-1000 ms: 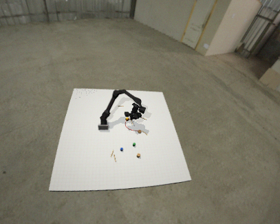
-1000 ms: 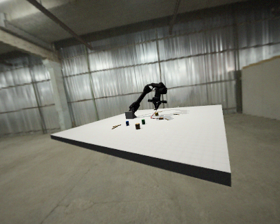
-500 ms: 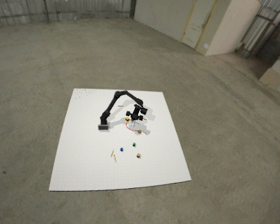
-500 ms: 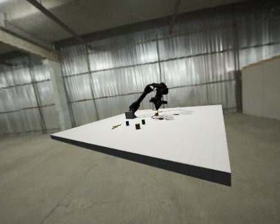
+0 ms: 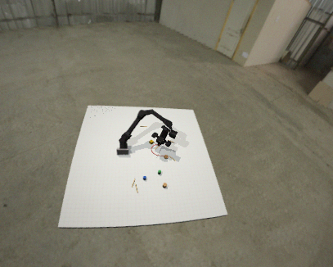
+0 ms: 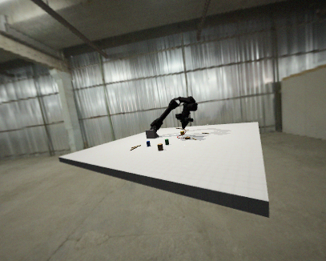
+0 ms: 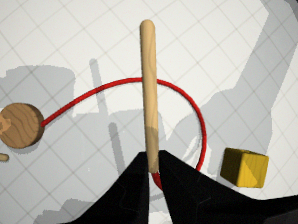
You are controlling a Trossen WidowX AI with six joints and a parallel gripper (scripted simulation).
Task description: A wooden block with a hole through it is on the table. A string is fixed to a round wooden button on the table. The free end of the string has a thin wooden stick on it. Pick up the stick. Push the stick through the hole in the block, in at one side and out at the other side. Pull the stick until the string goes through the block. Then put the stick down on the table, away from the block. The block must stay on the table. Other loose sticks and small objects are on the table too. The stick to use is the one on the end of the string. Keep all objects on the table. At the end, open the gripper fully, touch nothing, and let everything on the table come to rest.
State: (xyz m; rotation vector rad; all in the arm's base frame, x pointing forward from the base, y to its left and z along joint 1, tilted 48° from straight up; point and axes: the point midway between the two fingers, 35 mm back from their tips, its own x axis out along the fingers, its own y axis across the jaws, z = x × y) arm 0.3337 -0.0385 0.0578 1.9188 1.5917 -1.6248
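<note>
My gripper (image 7: 152,157) is shut on the rear end of the light wooden stick (image 7: 149,75), where the red string (image 7: 204,131) (image 5: 152,151) joins it. The stick points up the wrist view, above the table. The string curves right of the stick, passes beneath it and runs to the round wooden button (image 7: 21,125) (image 5: 166,156) at the left. The yellow block (image 7: 245,168) (image 5: 151,142) (image 6: 183,133) sits on the table right of the fingers in the wrist view, apart from stick and string. Its hole cannot be made out.
A loose stick (image 5: 172,159) (image 7: 4,157) lies by the button. Another loose stick (image 5: 143,126) lies farther back. Nearer the front are a blue object (image 5: 144,178) (image 6: 148,143), a green object (image 5: 159,172) (image 6: 167,142), a tan object (image 5: 164,185) (image 6: 160,147) and two sticks.
</note>
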